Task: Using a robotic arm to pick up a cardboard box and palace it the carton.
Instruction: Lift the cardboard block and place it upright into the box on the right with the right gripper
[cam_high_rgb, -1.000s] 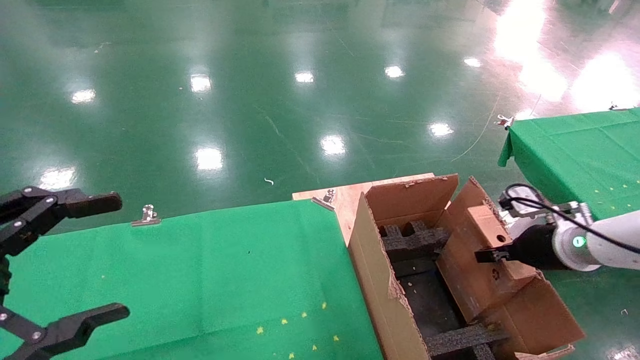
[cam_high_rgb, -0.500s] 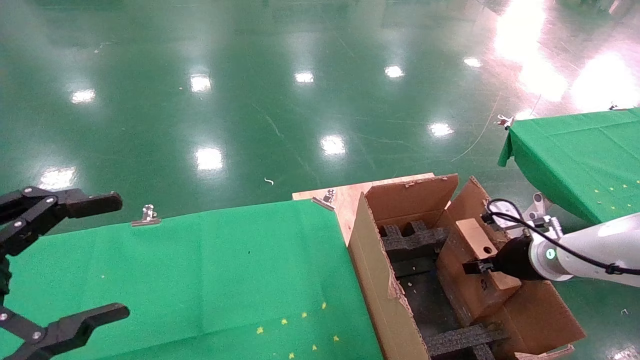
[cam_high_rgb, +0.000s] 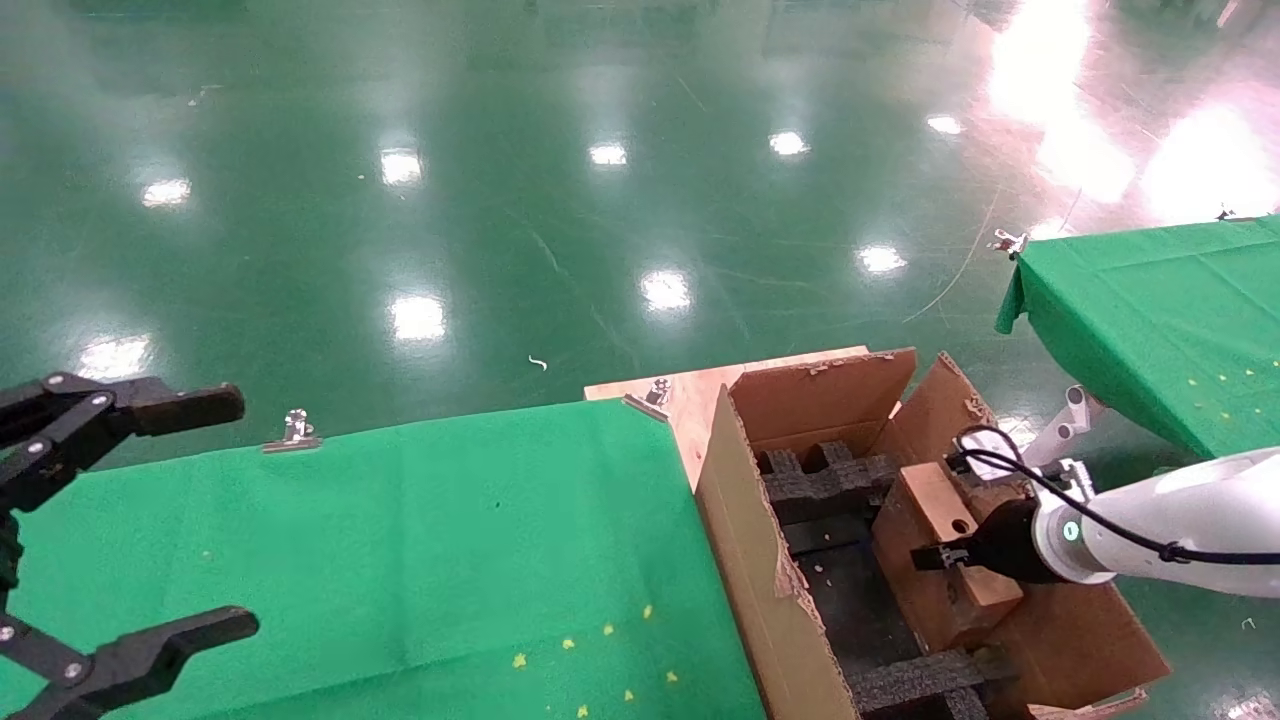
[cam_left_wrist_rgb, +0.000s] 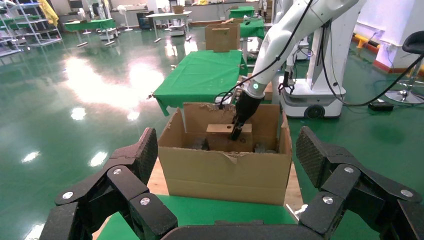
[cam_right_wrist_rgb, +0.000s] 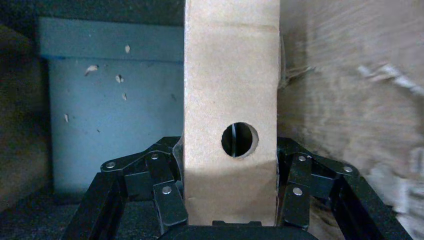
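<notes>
Both right gripper fingers clamp the cardboard box — inside the carton (left gripper spread).

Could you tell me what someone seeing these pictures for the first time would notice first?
The eye goes first to the right gripper on its white arm, shut on the small cardboard box with a round hole, held inside the large torn-flapped carton with black foam inserts. Next comes the left gripper, open and idle over the green-covered table beside the carton.

One cardboard box, one carton
</notes>
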